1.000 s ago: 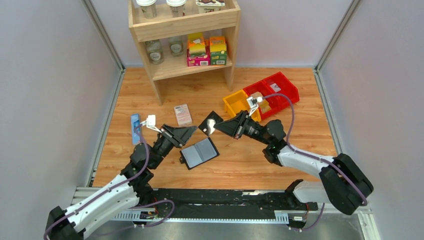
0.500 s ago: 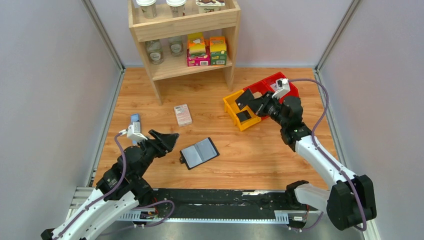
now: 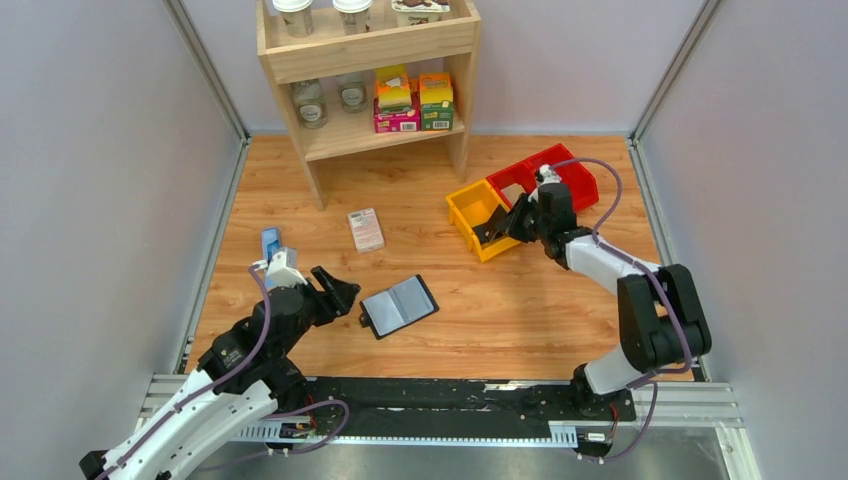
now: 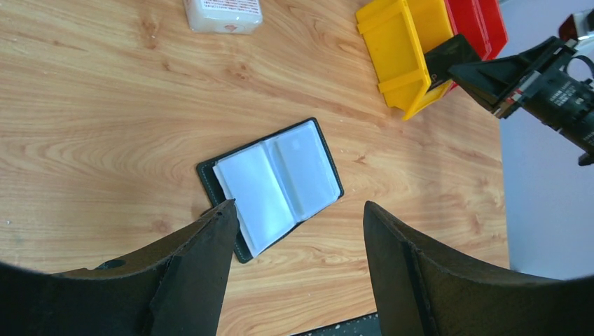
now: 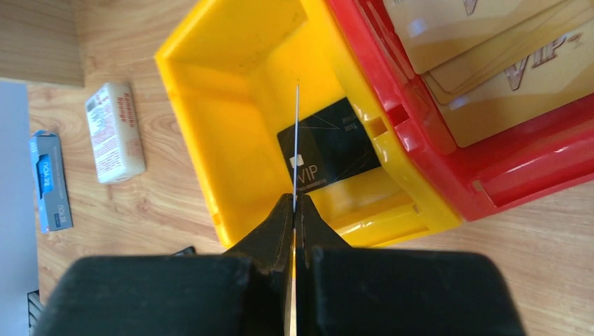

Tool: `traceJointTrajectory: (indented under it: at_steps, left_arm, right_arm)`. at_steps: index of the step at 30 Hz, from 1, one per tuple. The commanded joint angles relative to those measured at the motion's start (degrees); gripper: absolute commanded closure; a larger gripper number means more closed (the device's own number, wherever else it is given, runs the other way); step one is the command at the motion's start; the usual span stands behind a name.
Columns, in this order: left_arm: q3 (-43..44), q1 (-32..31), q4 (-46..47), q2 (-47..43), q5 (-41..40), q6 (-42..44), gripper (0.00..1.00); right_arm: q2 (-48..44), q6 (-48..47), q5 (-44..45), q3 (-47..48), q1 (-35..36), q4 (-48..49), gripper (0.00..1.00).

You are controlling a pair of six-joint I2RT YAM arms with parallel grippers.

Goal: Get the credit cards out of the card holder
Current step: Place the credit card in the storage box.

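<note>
The right gripper [image 5: 294,204] is pressed shut on a thin dark credit card [image 5: 296,133], which is seen edge-on over the yellow plastic bin [image 5: 203,133]. A second black credit card [image 5: 333,143] is laid flat on that bin's floor. A red plastic bin [image 5: 525,161] is set against the yellow one. The black bifold card holder [image 4: 277,185] is spread open on the wooden table [image 4: 105,119] — clear pockets upward — just beyond the left gripper [image 4: 298,213], whose jaws are parted wide with nothing held.
</note>
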Motion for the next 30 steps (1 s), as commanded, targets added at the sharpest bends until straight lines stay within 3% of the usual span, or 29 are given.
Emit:
traceJointTrajectory:
  at_steps: [1,15,30]
  left_arm:
    - [0.49,0.22,-0.14,0.72,0.80,0.49,0.26]
    - [-0.21,0.13,1.27,2.21,1.59,-0.66,0.26]
    - [0.05,0.13,5.22,7.75,4.84,-0.13,0.26]
  right_arm:
    - [4.76,2.41,-1.57,3.66,0.11,3.17,1.00]
    - [11.89,5.85,-1.23,8.24,2.04,-2.36,0.99]
    - [0.39,-0.21,12.48,9.20,3.01,-13.78,0.49]
